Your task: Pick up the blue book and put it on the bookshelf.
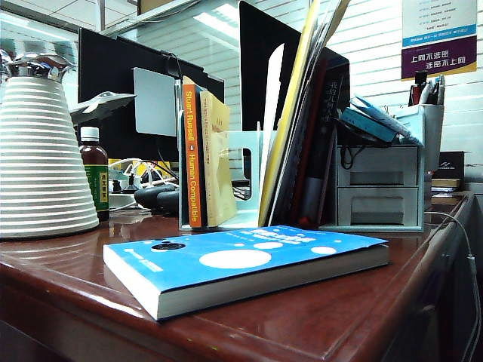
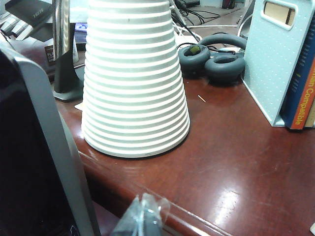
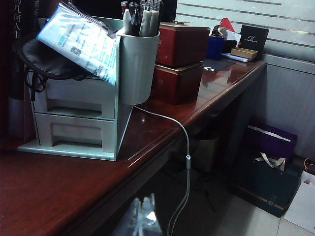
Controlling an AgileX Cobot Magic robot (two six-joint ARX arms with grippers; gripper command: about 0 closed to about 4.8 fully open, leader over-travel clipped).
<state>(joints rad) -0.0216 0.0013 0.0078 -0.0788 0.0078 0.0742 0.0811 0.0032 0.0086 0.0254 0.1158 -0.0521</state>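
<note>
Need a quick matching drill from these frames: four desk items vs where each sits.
Items:
1. blue book
2. headphones
3. orange-spined book
4. pen cup

Places:
A. upright in the bookshelf
B. hung on the drawer organiser
C. flat on the desk front
D. behind the ribbed white cone

Pairs: 1-C, 2-D, 3-A, 4-B

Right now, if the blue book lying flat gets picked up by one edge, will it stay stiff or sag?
The blue book looks like a fairly thick paperback, so it would probably sag slightly. Its glossy cover may slip on the polished table.
</note>
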